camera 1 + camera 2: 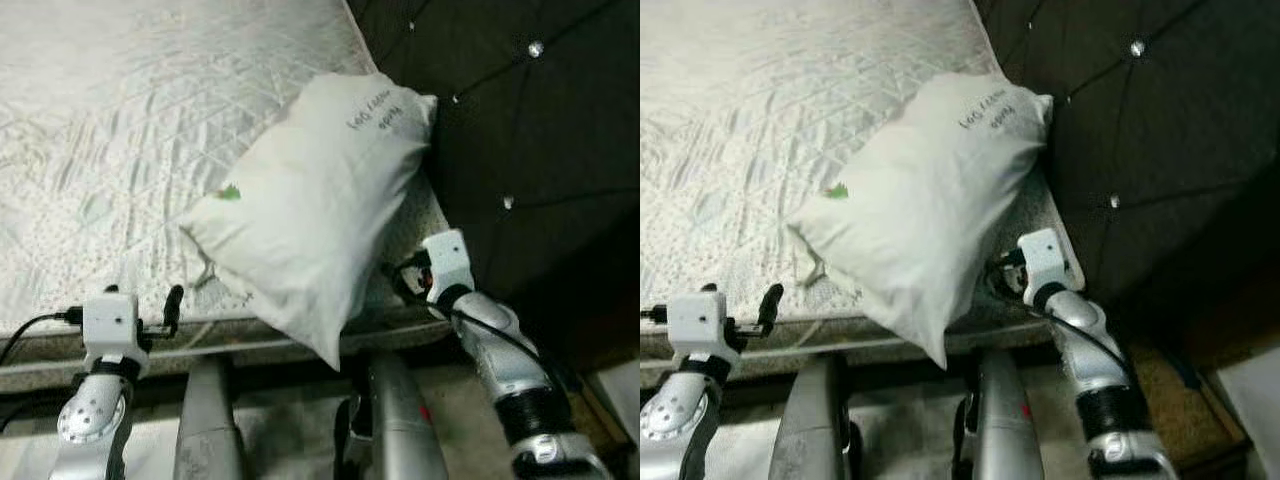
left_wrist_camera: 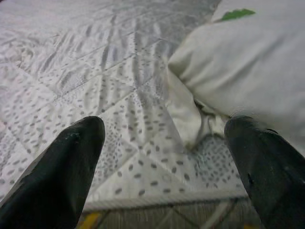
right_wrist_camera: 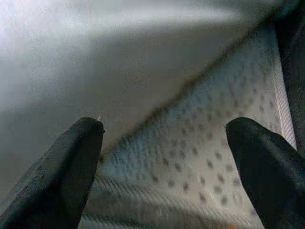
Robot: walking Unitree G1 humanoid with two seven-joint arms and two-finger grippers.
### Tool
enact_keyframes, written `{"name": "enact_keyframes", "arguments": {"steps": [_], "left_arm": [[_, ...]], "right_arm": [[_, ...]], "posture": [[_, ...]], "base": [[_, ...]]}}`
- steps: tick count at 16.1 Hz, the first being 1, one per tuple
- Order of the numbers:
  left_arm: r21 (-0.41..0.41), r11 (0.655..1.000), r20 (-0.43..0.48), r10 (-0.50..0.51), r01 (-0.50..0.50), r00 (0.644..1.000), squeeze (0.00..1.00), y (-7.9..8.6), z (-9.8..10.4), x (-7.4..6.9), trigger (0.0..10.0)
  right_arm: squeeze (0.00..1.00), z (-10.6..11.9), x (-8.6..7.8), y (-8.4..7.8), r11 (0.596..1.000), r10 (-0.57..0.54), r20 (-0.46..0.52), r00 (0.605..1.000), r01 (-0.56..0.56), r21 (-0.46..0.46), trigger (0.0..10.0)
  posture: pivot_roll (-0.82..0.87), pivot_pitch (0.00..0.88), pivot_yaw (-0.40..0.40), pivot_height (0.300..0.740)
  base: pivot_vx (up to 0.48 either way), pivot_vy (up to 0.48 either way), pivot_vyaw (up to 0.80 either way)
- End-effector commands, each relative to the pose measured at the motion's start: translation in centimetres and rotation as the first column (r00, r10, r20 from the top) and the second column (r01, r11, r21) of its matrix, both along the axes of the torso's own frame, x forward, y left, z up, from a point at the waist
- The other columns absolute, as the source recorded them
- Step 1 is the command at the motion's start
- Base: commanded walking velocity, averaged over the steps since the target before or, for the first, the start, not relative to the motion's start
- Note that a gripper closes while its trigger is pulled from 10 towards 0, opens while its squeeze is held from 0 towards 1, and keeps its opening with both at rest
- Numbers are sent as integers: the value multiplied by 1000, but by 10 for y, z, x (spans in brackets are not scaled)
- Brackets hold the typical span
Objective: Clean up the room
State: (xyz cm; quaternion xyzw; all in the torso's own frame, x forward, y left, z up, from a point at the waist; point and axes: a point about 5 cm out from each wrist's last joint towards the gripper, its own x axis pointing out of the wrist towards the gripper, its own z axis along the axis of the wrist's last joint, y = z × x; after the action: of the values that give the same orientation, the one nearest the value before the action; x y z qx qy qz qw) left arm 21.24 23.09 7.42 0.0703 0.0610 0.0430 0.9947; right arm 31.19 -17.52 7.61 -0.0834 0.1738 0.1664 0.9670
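The right gripper (image 3: pixel 164 167) spreads its fingers wide beside the pillow's (image 1: pixel 310 210) near right side. The left gripper (image 2: pixel 164 167), also spread wide, hovers at the mattress's (image 1: pixel 120 120) near edge. The plump white pillow leans against the dark tufted headboard (image 1: pixel 530 130), its near corner overhanging the edge; its handwriting is unreadable, beside a green mark.

**Bed & backdrop**

Quilted white mattress (image 1: pixel 140 120) w/ grey speckle print fills 9–12 o'clock. Dark tufted headboard (image 1: pixel 560 140) spans 1–3 o'clock, right against the mattress end, w/ shiny studs (image 1: pixel 536 47) in its dimples. Brownish floor (image 1: pixel 1165 375) at 4 o'clock. Pale obj (image 1: pixel 622 400) at 4 o'clock edge, poss. a box.
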Motion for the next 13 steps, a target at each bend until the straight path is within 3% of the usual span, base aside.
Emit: {"name": "enact_keyframes", "arguments": {"steps": [1, 3, 6, 9, 10, 13], "left_arm": [[10, 1000, -2, 19, -19, 1000, 0, 1, 3, -5, 10000], [12, 1000, -11, 23, -23, 1000, 0, 1, 2, -11, 10000], [11, 1000, -41, 15, -15, 999, 0, 4, -1, -19, 10000], [24, 1000, -67, 9, -7, 998, 0, 7, -3, -28, 10000], [28, 1000, -74, 11, -9, 997, 0, 8, -4, -31, 10000], [29, 1000, -78, 7, -5, 997, 0, 9, -4, -30, 10000]], "right_arm": [[0, 3, 6, -8, 999, 34, -45, 998, -34, 0, 10000], [0, -2, 3, -8, 989, 145, -138, 980, -144, 15, 10000], [0, -8, -9, 4, 951, 310, -238, 921, -298, 85, 10000], [0, -9, -14, 16, 924, 381, -264, 886, -362, 122, 10000], [0, -8, -20, 25, 894, 447, -280, 850, -420, 153, 10000], [0, -2, -24, 30, 863, 503, -278, 818, -460, 206, 10000]], "posture": [[135, 167, -66, 562], [146, 172, -66, 562], [145, 176, -60, 562], [152, 183, -49, 562], [156, 183, -48, 562], [160, 178, -41, 562]], "base": [[0, 0, 0], [0, 0, 0], [0, 0, 0], [0, 0, 0], [0, 0, 0], [0, 0, 0]]}}
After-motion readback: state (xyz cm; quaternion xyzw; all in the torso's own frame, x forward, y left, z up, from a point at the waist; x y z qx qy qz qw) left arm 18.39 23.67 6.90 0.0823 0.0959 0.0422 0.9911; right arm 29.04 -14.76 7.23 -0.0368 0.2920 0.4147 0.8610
